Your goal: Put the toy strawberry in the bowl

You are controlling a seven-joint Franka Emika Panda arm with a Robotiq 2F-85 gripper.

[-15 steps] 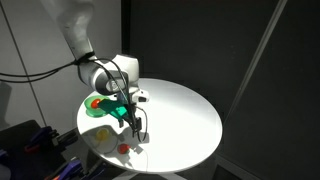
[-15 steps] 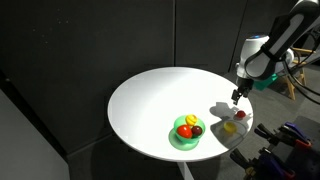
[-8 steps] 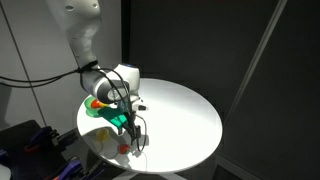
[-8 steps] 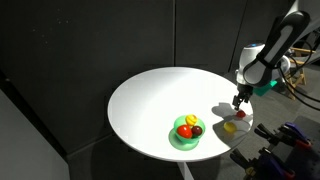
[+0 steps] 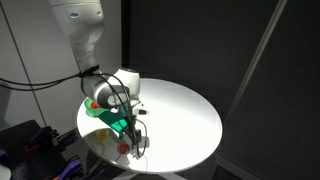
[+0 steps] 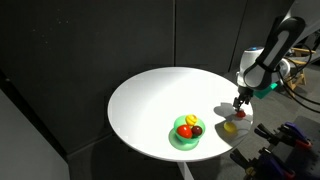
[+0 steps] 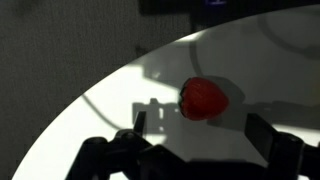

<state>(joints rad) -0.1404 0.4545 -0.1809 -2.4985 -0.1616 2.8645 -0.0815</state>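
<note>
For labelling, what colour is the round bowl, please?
The shallow round bowl is bright green, best in an exterior view.

You have one green bowl [image 6: 173, 138] holding what look like three small toy pieces [image 6: 188, 127]. Near the table [image 6: 150, 95] edge lie one toy strawberry [image 7: 203, 98] and one pale yellow toy fruit [image 6: 229, 126].

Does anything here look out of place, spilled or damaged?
Nothing stands out. The toy strawberry lies intact on the round table, apart from the bowl, with the open gripper above it.
</note>
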